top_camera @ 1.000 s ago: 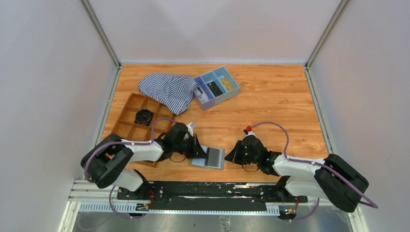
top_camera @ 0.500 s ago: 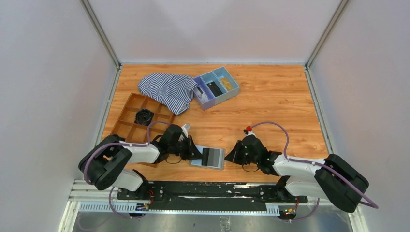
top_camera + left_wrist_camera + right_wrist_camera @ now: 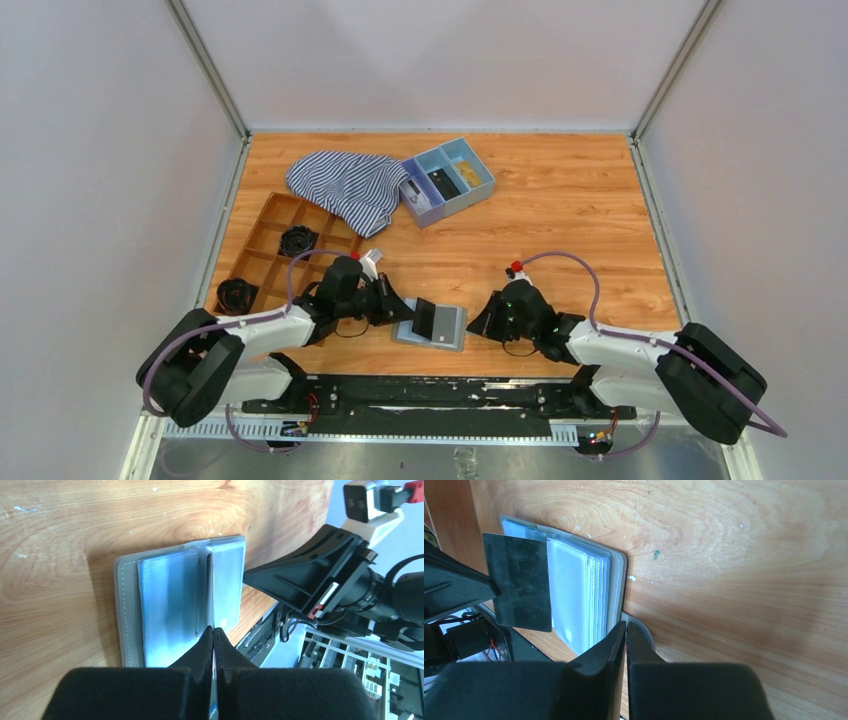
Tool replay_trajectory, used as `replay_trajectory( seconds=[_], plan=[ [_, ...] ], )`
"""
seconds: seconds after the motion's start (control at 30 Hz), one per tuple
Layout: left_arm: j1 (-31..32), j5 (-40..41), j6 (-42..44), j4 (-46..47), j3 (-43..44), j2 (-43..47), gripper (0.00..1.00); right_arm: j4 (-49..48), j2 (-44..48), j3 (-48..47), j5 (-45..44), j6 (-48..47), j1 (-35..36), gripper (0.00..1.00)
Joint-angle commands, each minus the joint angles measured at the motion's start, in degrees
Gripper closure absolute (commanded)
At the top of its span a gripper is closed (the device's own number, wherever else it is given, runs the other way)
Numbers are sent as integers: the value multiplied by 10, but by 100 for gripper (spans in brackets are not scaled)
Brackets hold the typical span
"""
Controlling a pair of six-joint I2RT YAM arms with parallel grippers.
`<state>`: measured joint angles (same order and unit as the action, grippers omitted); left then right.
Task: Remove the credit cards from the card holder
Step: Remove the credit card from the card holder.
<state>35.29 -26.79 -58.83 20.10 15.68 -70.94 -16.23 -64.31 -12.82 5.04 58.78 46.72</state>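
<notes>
Dark card [image 3: 521, 582], edge hidden by left tool [image 3: 214, 630]

Card holder [image 3: 436, 326] right of left pincer [image 3: 406, 312], left of right pincer [image 3: 476, 322]

Open and flat on the desk by its near edge: card holder [image 3: 450, 324], grey outside, pale blue-grey inside, clear pockets stacked along the fold. Over its left half, one dark credit card [image 3: 519, 582], raised on edge and tilted, pinched in the left gripper [image 3: 213, 632].
</notes>
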Motion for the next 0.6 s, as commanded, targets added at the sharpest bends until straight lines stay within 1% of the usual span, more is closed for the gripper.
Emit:
replay_trajectory(
  seconds=[0.0,0.1,0.17,0.27,0.43,0.5,0.57],
  plan=[
    [-6,9,-6,-39,1,38,100,80,4,18,-35,-18,2,93],
    [-6,38,23,-106,18,61,100,83,12,18,-35,-17,2,92],
    [-6,39,26,-110,22,64,100,84,14,18,-35,-19,2,92],
    [-6,26,32,-110,33,44,100,86,15,13,-31,-21,2,93],
    [-6,20,38,-110,41,34,100,95,49,-3,-28,-31,2,92],
    [-6,15,37,-110,45,37,100,99,67,-12,-27,-36,2,91],
    [-6,14,35,-110,50,42,100,104,83,-22,-26,-42,2,88]
  ],
)
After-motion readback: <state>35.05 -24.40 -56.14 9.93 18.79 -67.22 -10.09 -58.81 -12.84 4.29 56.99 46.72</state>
